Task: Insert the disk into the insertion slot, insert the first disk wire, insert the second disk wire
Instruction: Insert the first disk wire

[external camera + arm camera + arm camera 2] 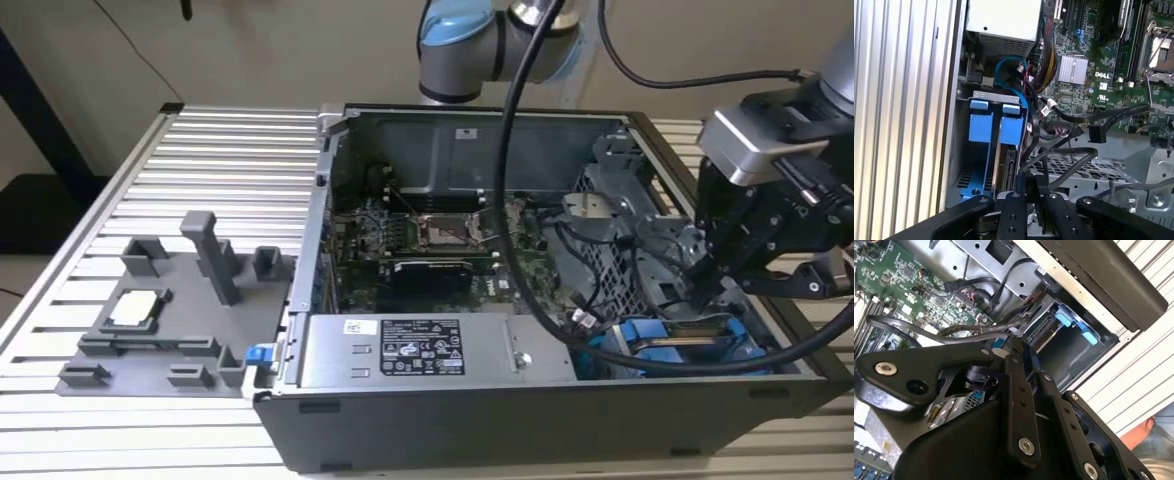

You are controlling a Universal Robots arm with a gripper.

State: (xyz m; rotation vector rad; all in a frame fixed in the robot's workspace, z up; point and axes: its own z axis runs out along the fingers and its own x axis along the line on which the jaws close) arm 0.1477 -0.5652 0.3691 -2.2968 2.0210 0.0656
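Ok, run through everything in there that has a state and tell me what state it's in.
Computer case, open, side panel off.
Disk, seated in the insertion slot in its blue carrier.
Insertion slot, filled by the disk.
Second blue carrier, seated alongside the disk, looks empty.
Tool, low inside the case beside the disk, shut on a black wire plug.
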